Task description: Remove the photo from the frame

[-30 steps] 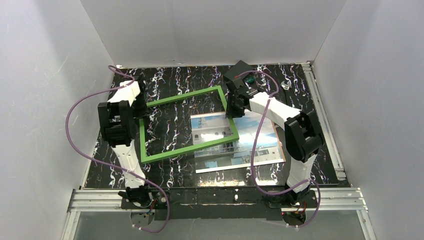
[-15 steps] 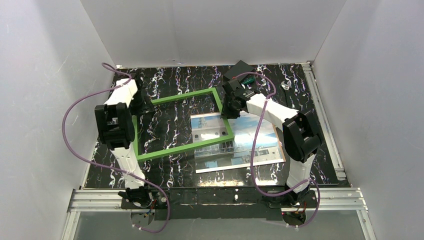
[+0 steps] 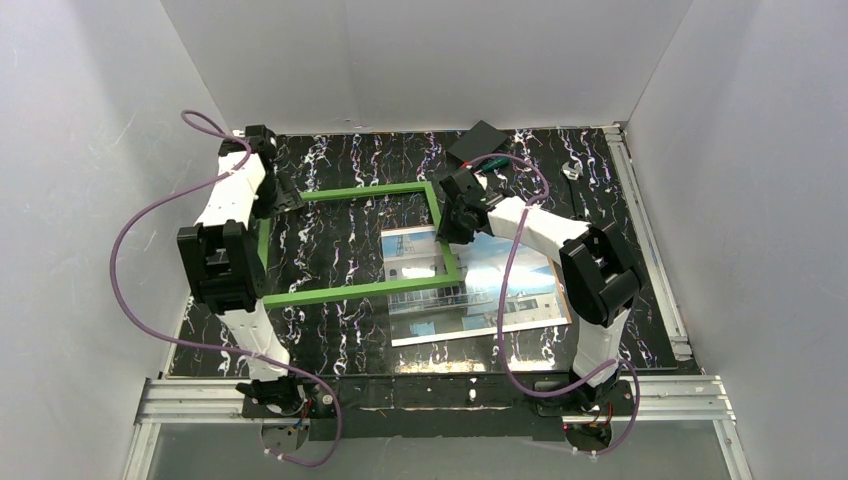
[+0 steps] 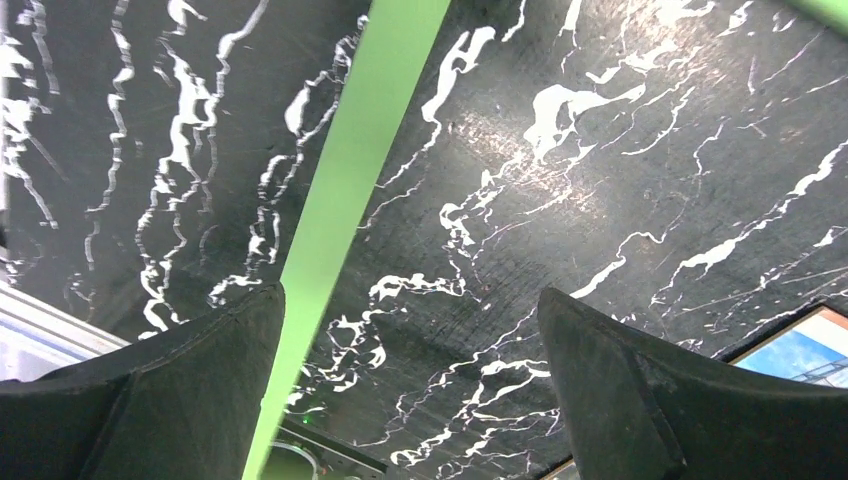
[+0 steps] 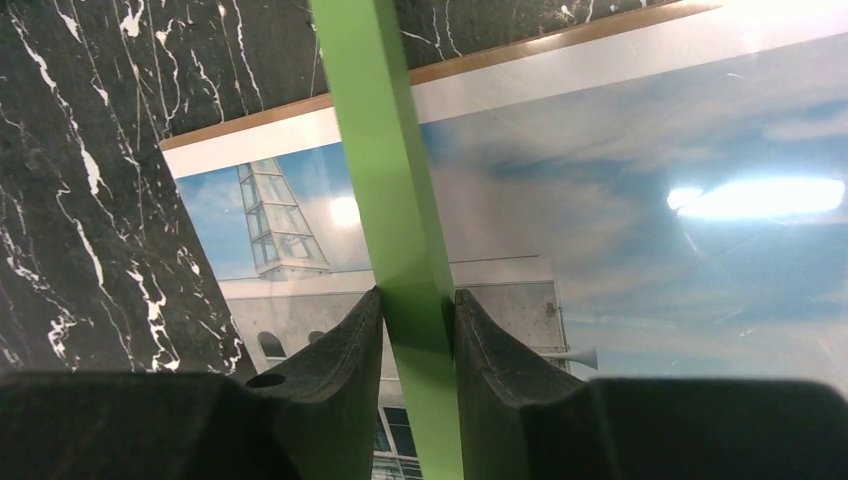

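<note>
Separating the frame (image 3: 350, 290) from the photo (image 3: 530, 300) looks nearly done: the right end effector (image 5: 412, 305) pinches the frame's right bar above the photo, which lies flat on the tabletop (image 3: 340, 250); the left end effector (image 4: 410, 300) gapes empty. Next, carry the frame clear.

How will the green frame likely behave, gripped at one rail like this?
Probably stiff: the frame looks straight and unbent with only the right gripper pinching one rail. Likely light, being thin rails around an open middle. Held at one end, it may pivot or droop and scrape the glossy photo.
</note>
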Robot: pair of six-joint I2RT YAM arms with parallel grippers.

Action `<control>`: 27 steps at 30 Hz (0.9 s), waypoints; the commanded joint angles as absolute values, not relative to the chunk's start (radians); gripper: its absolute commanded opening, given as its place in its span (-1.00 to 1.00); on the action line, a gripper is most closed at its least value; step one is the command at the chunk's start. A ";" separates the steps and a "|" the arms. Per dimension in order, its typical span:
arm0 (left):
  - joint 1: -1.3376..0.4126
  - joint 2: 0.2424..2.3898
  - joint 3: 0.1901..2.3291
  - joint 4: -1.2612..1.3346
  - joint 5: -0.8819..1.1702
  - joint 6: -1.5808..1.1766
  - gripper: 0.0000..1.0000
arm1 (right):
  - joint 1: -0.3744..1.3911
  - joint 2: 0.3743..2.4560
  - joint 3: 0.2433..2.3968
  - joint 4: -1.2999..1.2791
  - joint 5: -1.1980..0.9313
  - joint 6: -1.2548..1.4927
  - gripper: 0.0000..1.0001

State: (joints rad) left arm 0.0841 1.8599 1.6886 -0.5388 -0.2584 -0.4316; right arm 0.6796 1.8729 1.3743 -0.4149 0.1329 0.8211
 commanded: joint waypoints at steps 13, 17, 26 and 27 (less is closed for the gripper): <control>0.087 1.753 1.640 -0.648 -0.062 -0.542 0.96 | 0.692 1.830 1.413 -0.285 0.187 0.828 -0.97; -0.014 1.642 1.586 -0.570 0.072 -0.559 0.96 | 0.700 1.911 1.529 -0.277 0.157 0.812 -0.97; -0.094 1.503 1.593 -0.539 0.336 -0.577 0.96 | 0.726 2.120 1.787 -0.238 0.052 0.831 -0.97; -0.095 1.483 1.587 -0.534 0.343 -0.583 0.96 | 0.729 2.144 1.819 -0.238 0.042 0.838 -0.97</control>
